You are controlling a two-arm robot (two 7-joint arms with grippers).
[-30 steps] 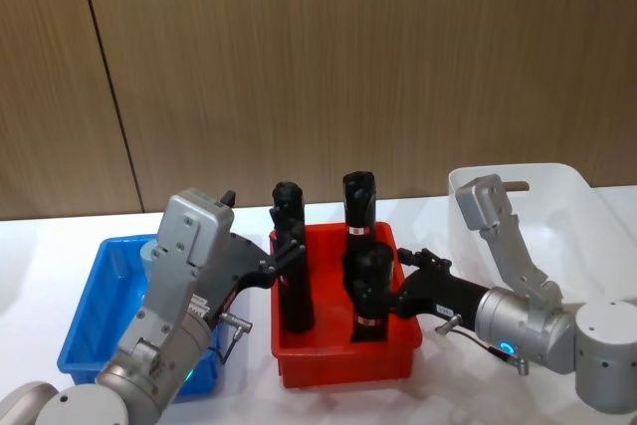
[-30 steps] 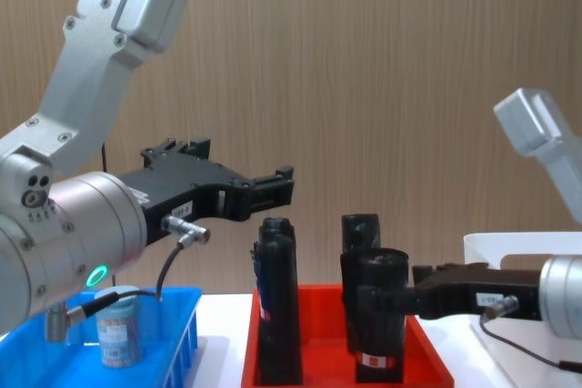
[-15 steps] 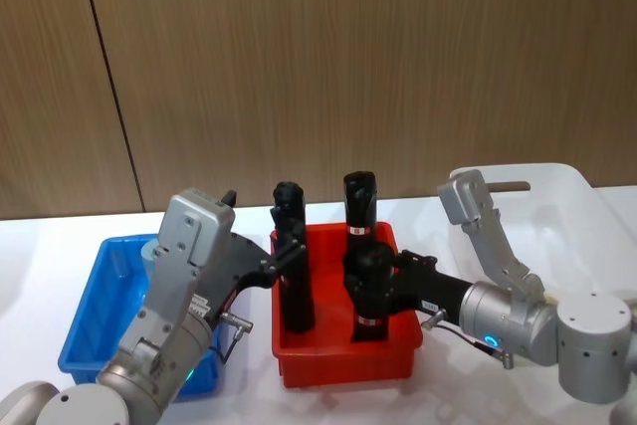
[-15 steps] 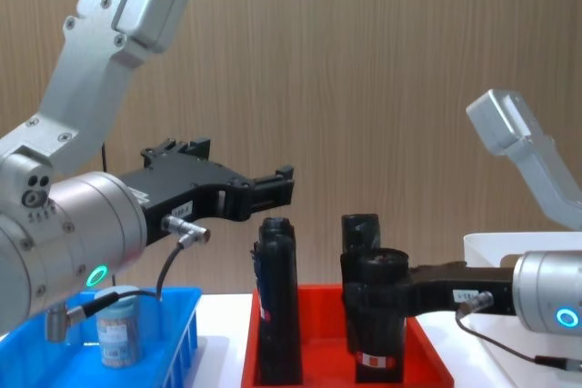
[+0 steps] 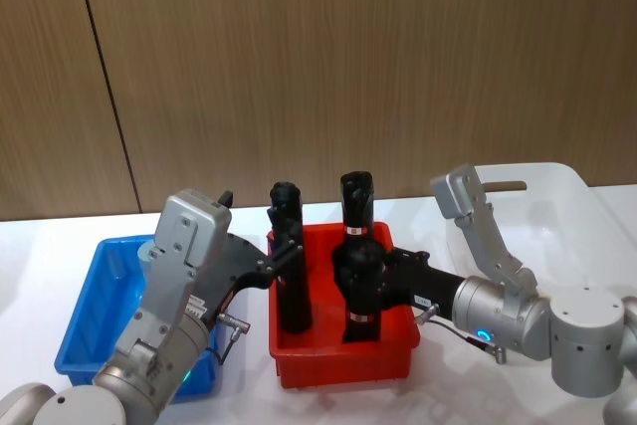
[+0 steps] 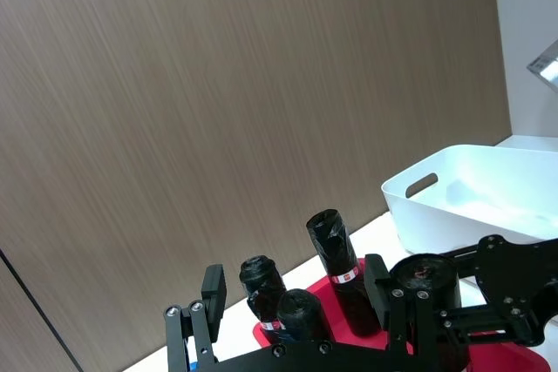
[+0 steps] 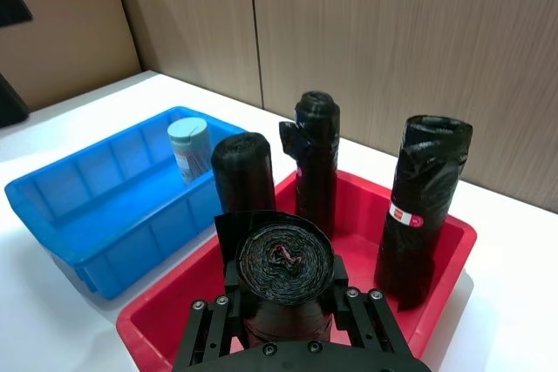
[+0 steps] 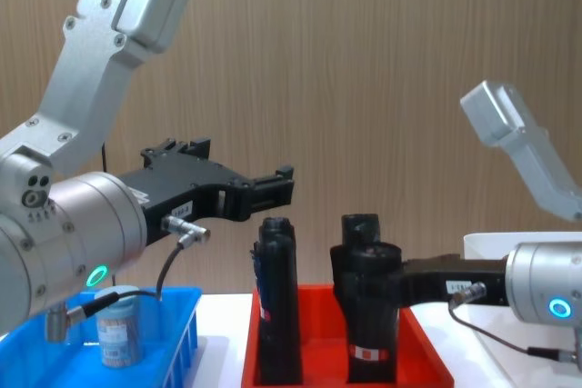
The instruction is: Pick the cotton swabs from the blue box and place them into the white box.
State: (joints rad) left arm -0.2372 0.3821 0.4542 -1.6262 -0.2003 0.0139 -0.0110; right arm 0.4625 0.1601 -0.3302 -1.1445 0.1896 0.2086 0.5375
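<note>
Where the right gripper (image 7: 281, 315) stood just short of the nearest black roll (image 7: 283, 272) 1 second ago, its fingers are now clamped on that roll's sides, and the roll has slid slightly leftward in the head view.

Item 1, nearest: red tray holding 4 upright black rolls; the front-right one is in the right gripper's grasp.

Item 2: left gripper (image 8: 273, 190), parked above the gap between the blue box and the tray, unchanged from 1 second ago; its fingers are spread and hold nothing.

Item 3: blue box (image 7: 83, 206), to the left of the tray, containing 1 jar of cotton swabs (image 7: 189, 149), upright near its far end and untouched.

Item 4, to the right: white box (image 6: 462, 189), beyond the tray on the right side; nothing can be seen inside it.

Assessment: the right arm's grip is on a black roll, not the swabs. By my reading the task has not advanced; the jar waits in the blue box, nearer the idle left arm.
</note>
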